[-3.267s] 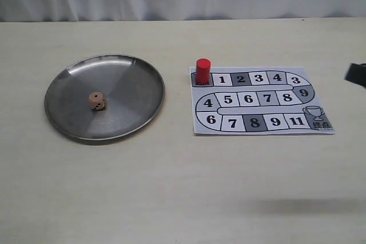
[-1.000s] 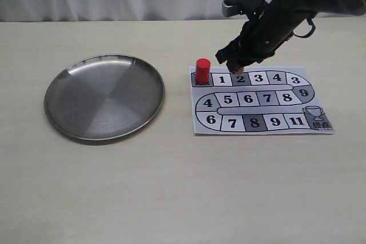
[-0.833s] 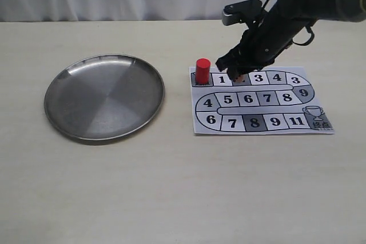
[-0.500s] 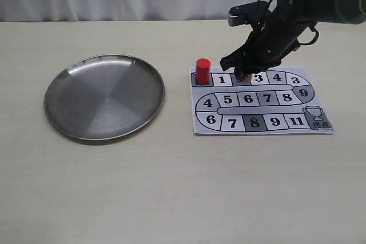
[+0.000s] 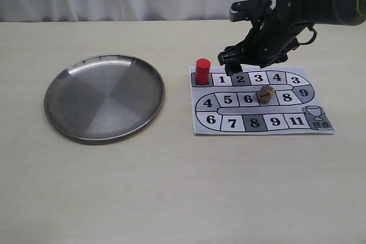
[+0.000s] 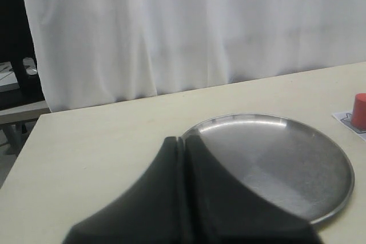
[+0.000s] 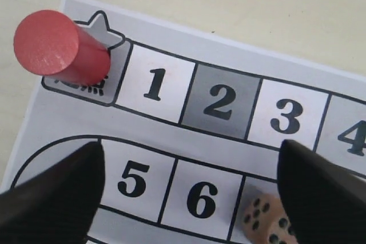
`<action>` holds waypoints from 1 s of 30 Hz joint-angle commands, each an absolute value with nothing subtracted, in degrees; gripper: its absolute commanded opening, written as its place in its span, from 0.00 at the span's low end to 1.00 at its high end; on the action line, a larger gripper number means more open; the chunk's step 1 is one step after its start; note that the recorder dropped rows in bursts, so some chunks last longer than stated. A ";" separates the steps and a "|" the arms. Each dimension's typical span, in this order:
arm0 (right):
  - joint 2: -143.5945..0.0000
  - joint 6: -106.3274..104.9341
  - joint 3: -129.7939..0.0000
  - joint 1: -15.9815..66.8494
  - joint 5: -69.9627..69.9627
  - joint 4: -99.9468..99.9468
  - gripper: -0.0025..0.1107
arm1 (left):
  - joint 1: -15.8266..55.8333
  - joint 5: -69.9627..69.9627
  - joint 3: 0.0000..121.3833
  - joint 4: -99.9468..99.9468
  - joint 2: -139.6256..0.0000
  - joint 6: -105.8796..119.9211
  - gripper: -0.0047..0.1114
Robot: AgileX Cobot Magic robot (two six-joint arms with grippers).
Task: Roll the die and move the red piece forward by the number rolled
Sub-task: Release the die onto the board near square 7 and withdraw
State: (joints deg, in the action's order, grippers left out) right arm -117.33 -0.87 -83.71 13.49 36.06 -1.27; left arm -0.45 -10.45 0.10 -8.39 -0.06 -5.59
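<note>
fingers [image 7: 51,198] of your right gripper [image 7: 189,192] stand apart, so pinch the probably light, rigid, slick-looking red piece [image 7: 57,50], upright on the start square [image 7: 108,72] toward the bench's far edge, across its middle.

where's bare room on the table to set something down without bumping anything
Widest bare table is the broad strip below the plate and the board in the exterior view. The gap between them is free but narrow; the plate itself holds nothing. Crowded: the board's upper rows, where the red piece, the die and the open right gripper cluster.
</note>
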 commanded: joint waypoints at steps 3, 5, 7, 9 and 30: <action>-117.27 -0.71 -83.52 13.48 35.23 -0.62 0.71 | 0.03 -9.93 0.00 -8.26 0.00 -5.64 0.04; -117.27 -0.71 -83.52 13.48 35.34 -0.62 0.71 | 0.03 -9.93 0.00 -8.26 0.00 -5.64 0.04; -117.27 -0.96 -83.65 13.48 36.82 -0.62 0.70 | 0.03 -9.93 0.00 -8.26 0.00 -5.64 0.04; -116.92 -3.37 -84.75 13.48 39.27 -0.62 0.63 | 0.03 -9.93 0.00 -8.26 0.00 -5.64 0.04; -109.04 -3.62 -69.88 5.92 46.00 3.29 0.06 | 0.03 -9.93 0.00 -8.26 0.00 -5.64 0.04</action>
State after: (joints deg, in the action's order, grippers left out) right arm -108.12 -3.59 -72.33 7.64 47.63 2.92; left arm -0.45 -10.45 0.10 -8.39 -0.06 -5.59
